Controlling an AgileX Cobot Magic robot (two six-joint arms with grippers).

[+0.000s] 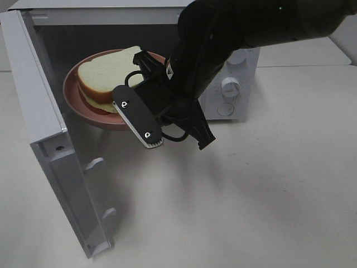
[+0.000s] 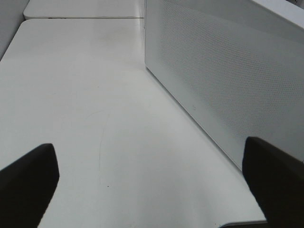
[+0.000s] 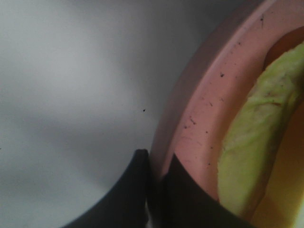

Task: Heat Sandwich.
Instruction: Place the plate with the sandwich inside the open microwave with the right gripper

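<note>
At the microwave's (image 1: 240,84) mouth, the sandwich (image 1: 106,75) sits on the plate (image 1: 72,92), whose rim the right gripper (image 3: 154,164) pinches tight, likely so the food rides in level past the open door (image 1: 39,117). Beside the microwave's wall the left gripper (image 2: 152,187) hangs empty, jaws wide apart, apparently kept clear.

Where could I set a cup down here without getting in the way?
The table is bare in front of the microwave, right of its open door, and past the microwave's right side. The crowded spot is its mouth: the right gripper pinches the plate with the sandwich there.
</note>
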